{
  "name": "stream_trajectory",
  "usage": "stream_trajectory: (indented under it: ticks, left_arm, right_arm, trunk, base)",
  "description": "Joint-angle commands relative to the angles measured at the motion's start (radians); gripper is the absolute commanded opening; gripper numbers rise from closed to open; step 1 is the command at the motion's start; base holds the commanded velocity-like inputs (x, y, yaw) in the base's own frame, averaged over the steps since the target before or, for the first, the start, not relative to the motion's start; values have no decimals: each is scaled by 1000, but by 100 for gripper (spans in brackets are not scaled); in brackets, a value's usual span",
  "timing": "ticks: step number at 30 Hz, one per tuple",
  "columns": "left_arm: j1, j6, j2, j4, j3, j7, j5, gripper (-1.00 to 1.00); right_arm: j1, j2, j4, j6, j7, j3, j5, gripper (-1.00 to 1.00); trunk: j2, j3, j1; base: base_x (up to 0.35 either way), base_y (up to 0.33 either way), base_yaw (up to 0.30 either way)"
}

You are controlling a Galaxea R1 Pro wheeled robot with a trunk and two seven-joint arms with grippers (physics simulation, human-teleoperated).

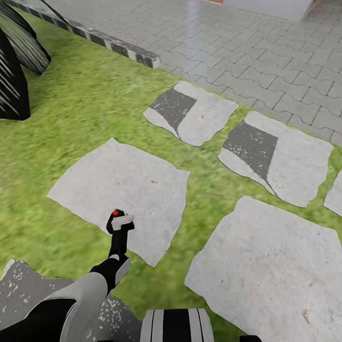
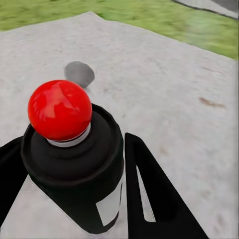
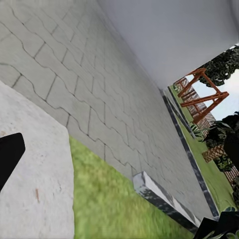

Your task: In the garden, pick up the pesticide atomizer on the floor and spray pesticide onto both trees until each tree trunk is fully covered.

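Left gripper (image 1: 119, 226) closed around pesticide atomizer (image 2: 74, 164), red knob up, over a grey stepping slab (image 1: 142, 182) in the lawn (image 1: 89, 100) at 11 o'clock of robot; right gripper state cannot tell.

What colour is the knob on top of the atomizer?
Glossy red knob on the atomizer's black body, clearest in the left wrist view.

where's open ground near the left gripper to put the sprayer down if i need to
The stone slab under the left gripper holding the pesticide atomizer is bare all round. The big slab to its right is bare too. Tighter by the dark plant far left.
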Motion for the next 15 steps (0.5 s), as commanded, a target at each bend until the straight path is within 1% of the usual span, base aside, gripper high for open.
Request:
stream_trajectory:
  ticks: [1,7,8,10,13,15]
  left_arm:
    - [0,0,0,0,0,0,0,-100]
    - [0,2,-6,1,1,0,0,-100]
    - [0,2,-6,1,1,0,0,-100]
    - [0,2,-9,1,1,0,0,-100]
    - [0,2,-10,1,1,0,0,-100]
    - [0,2,-11,1,1,0,0,-100]
  right_arm:
    - [0,0,1,0,0,0,0,100]
    - [0,1,3,-8,0,1,0,100]
    - [0,2,3,-15,0,1,0,100]
    - [0,3,6,-56,0,0,0,100]
    - [0,3,40,-69,-1,-1,-2,100]
    - [0,2,58,-60,-1,-1,-3,100]
  trunk:
    - [0,4,0]
    - [2,27,-3]
    - [2,31,-4]
    - [2,39,-4]
    - [3,50,-6]
    - [4,58,-7]
  base:
    - [0,0,0]
    - [0,0,0]
    - [0,0,0]
    - [0,0,0]
    - [0,0,0]
    - [0,0,0]
